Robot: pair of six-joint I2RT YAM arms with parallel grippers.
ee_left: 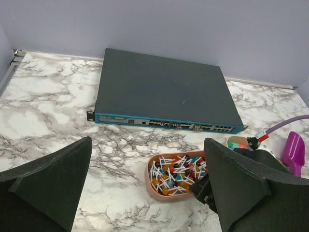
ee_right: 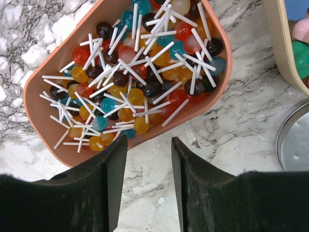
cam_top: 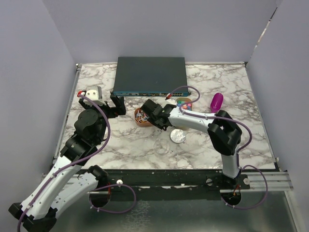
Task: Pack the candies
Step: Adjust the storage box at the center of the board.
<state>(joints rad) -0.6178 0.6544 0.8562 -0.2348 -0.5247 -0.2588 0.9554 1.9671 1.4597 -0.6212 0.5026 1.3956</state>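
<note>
The candies (cam_top: pixel 184 102) are small pastel sweets in a pale bowl right of centre; they also show at the right edge of the right wrist view (ee_right: pixel 301 46) and in the left wrist view (ee_left: pixel 236 144). The purple scoop (cam_top: pixel 216 101) lies right of the bowl and shows in the left wrist view (ee_left: pixel 294 152). My right gripper (cam_top: pixel 147 109) is open and empty, its tips (ee_right: pixel 148 145) just short of the near rim of a pink tray of lollipops (ee_right: pixel 43 92). My left gripper (cam_top: pixel 116 103) is wide open and empty (ee_left: pixel 147 145), left of that tray (ee_left: pixel 152 181).
A dark network switch (cam_top: pixel 149 75) lies along the back. A round metal lid (cam_top: pixel 177 136) and a clear glass container (cam_top: pixel 161 146) sit in front of the right gripper; the lid shows in the right wrist view (ee_right: pixel 294 145).
</note>
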